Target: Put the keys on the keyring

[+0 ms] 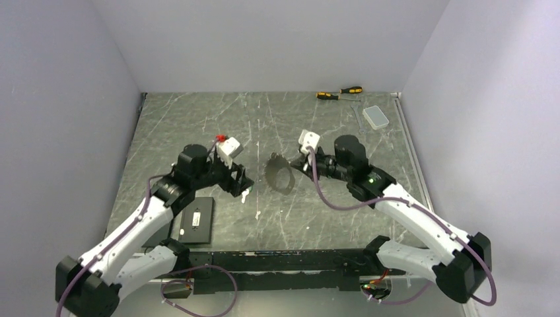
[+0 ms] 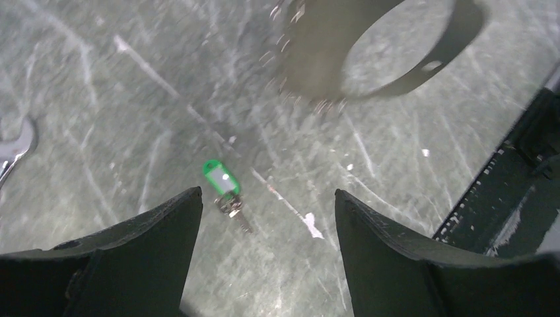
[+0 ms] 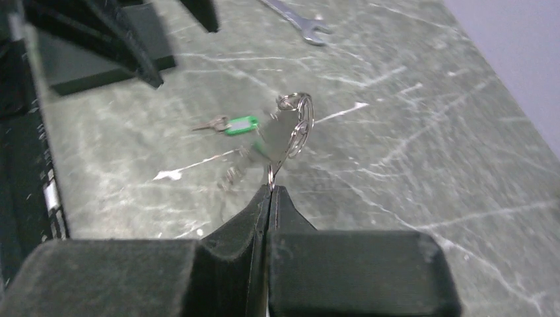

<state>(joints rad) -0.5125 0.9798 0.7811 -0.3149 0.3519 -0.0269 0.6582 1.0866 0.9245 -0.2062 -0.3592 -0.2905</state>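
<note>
The key [image 2: 224,188], tiny and silver with a green head, lies flat on the table. It also shows in the right wrist view [image 3: 239,125] and in the top view [image 1: 245,194]. My left gripper [image 2: 264,198] is open above it, the key nearer its left finger; it shows in the top view [image 1: 242,186]. The keyring [image 3: 295,125], a thin ring, is pinched at its edge by my shut right gripper [image 3: 271,189] and held off the table. From above it is a dark ring [image 1: 280,173] at my right gripper [image 1: 300,166]. A blurred green-silver smear sits by the ring.
A flat black box [image 1: 197,220] lies near the left arm. A silver wrench [image 3: 297,20] lies beyond the key. Two yellow-and-black screwdrivers [image 1: 340,92] and a small pale box [image 1: 376,117] are at the back right. A black rail [image 2: 515,172] runs along the front edge.
</note>
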